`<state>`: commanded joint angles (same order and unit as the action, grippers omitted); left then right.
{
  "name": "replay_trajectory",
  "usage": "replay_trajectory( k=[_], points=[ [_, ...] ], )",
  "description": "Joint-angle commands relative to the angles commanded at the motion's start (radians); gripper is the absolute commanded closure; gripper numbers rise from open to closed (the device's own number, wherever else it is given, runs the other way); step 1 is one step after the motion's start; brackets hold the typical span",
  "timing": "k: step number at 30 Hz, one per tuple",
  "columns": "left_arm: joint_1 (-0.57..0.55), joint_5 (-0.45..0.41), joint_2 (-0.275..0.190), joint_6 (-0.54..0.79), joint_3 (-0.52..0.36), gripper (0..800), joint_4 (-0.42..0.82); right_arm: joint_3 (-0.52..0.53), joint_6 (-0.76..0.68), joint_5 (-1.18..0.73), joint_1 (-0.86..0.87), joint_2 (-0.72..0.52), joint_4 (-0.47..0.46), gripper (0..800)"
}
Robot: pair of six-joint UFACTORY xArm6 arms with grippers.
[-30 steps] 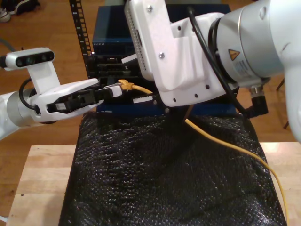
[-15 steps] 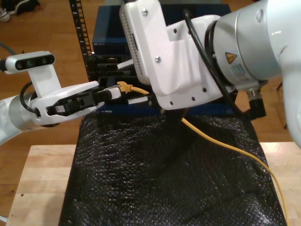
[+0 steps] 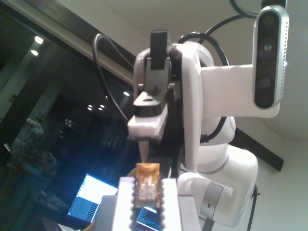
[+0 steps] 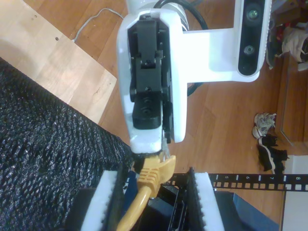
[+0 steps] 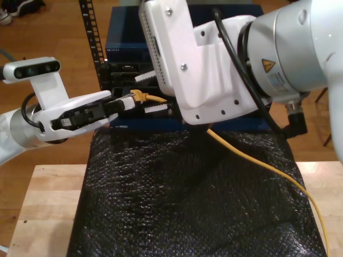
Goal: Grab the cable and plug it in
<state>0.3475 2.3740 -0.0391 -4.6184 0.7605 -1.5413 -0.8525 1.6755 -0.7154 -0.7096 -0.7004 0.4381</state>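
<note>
Two grippers met nose to nose past the desk's (image 5: 48, 203) far edge, just in front of the blue rack box (image 5: 128, 37).

You had my first gripper (image 5: 127, 101) reaching in from the exterior view's left. Its jaws were pinching the plug (image 3: 147, 183) at the end of the cable (image 5: 257, 163). In the first wrist view the amber, clear-tipped plug sat squeezed between the two white toothed fingers (image 3: 126, 202), touching both.

You had my second gripper (image 5: 151, 92) coming in from the exterior view's right, big in the foreground. Its jaws were spread, w/ the yellow cable passing between them. In the second wrist view the cable lay close to one toothed finger, w/ a clear gap to the other. Its yellow boot poked out beyond the fingertips, right up against the tip of my first gripper.

The plug was off the desk, held in the air near the front of the blue rack box; I couldn't tell whether it touched a port. From there the cable ran under my second arm, then diagonally over the black mat (image 5: 161, 214) covering the desk's middle. It went off toward the desk's near corner on the exterior view's right. A black perforated rail (image 5: 91, 32) stood beside the rack box, on the exterior view's left of it.
</note>
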Motion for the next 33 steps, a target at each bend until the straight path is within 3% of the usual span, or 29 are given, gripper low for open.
replay_trajectory(
  k=[12,22,33],
  points=[
    [-0.002,0.0,0.0,0.0,0.0,767,0.0,0.005,0.0,0.012,-0.006,0.0,0.0,514],
    [-0.002,0.002,0.0,0.0,0.0,767,0.0,0.032,0.0,0.061,-0.011,-0.011,0.0,635],
    [-0.003,0.005,0.0,0.0,0.0,767,0.0,0.032,-0.002,0.061,-0.012,-0.011,0.0,635]
  ],
)
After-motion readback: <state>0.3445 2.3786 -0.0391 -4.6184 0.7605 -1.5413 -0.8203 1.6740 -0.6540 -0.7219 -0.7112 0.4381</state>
